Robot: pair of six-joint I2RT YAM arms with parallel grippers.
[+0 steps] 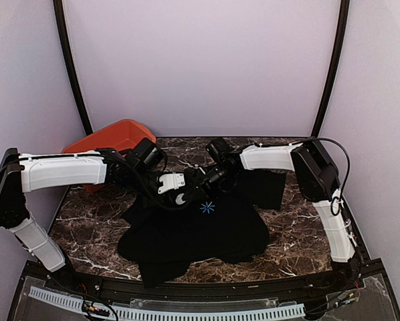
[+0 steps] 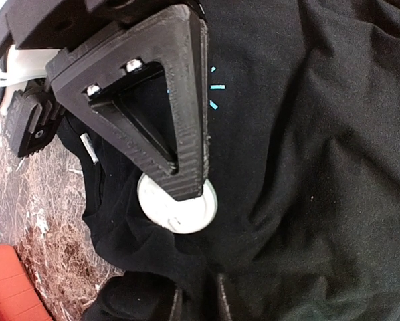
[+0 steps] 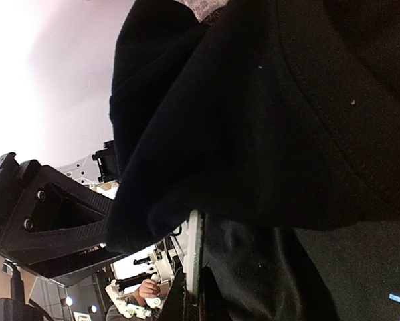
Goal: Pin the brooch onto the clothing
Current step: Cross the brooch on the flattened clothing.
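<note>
Dark brown marble table top (image 1: 86, 221) veined in white, closed in by pale lilac walls (image 1: 207, 67).

At the left gripper (image 2: 194, 235), jaws apart. Tip of the upper finger (image 2: 180, 134), black and triangular, laid over the top edge of the brooch (image 2: 180, 215). Lower finger (image 2: 221, 294) barely showing at the bottom of the left wrist view, half sunk in cloth. Between the two, the brooch as a pale round disc, lying flat on the black T-shirt (image 2: 307, 200), below the light-blue starburst print (image 2: 215, 88) in that view.

At the right gripper (image 1: 203, 180), no telling whether parted or closed. In the right wrist view one black finger (image 3: 53, 224), low on the left, and the other's tip at the bottom centre. Much else there buried under a hanging fold of the T-shirt.

From above, both grippers nose to nose at the T-shirt's far edge, just behind the starburst print. Beside the left gripper, a small pale crescent of the brooch, just left of the print.

Further out, the T-shirt rumpled across the middle of the table top, with one sleeve reaching right beneath the right arm (image 1: 267, 157). At the back left, partly hidden behind the white left arm (image 1: 63, 170), an orange-red bin (image 1: 113, 137).
</note>
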